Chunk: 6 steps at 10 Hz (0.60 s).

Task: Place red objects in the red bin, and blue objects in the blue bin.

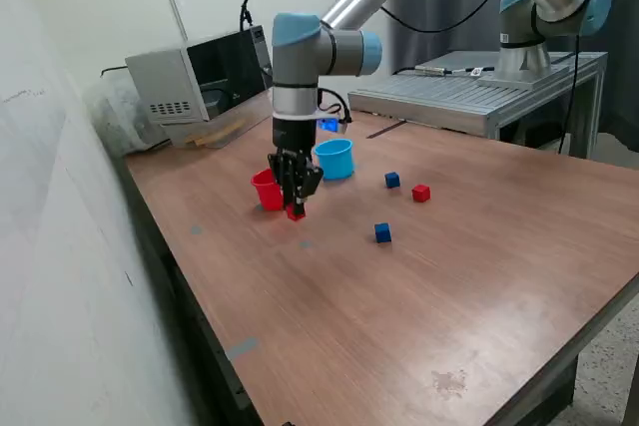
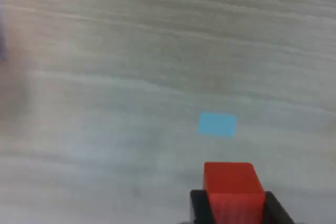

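Note:
My gripper (image 1: pixel 296 209) is shut on a small red cube (image 1: pixel 296 213), held just above the table right beside the red bin (image 1: pixel 267 190). In the wrist view the red cube (image 2: pixel 233 188) sits between the two black fingers (image 2: pixel 198 208). The blue bin (image 1: pixel 334 159) stands just behind, toward the exterior view's right. A second red cube (image 1: pixel 420 193) lies further right, with one dark blue cube (image 1: pixel 392 180) next to it and another blue cube (image 1: pixel 382 232) nearer the front.
A grey box-like device (image 1: pixel 195 77) stands at the table's back left corner. A metal bench (image 1: pixel 479 92) with the arm's base stands behind. A small light blue tape patch (image 2: pixel 218 124) lies on the wooden tabletop under the gripper.

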{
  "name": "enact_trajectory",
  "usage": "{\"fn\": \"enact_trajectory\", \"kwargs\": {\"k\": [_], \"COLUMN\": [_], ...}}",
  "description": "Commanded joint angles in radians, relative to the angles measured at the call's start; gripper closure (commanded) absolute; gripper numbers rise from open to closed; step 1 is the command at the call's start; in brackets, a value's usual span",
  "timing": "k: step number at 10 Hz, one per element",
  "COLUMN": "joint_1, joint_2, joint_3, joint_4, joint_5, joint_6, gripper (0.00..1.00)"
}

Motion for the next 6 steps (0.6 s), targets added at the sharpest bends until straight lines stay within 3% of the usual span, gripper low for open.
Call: {"fn": "enact_trajectory", "kwargs": {"k": [1, 3, 6], "joint_1": [0.001, -0.045, -0.192], "joint_2": [-0.188, -0.232, -0.222], "joint_3": [0.11, 0.153, 0.167], "joint_4": [0.049, 0.057, 0.073], "joint_5": [-0.002, -0.004, 0.002], "joint_6": [0.001, 0.0, 0.0], "gripper": [1.0, 1.0, 1.0]}}
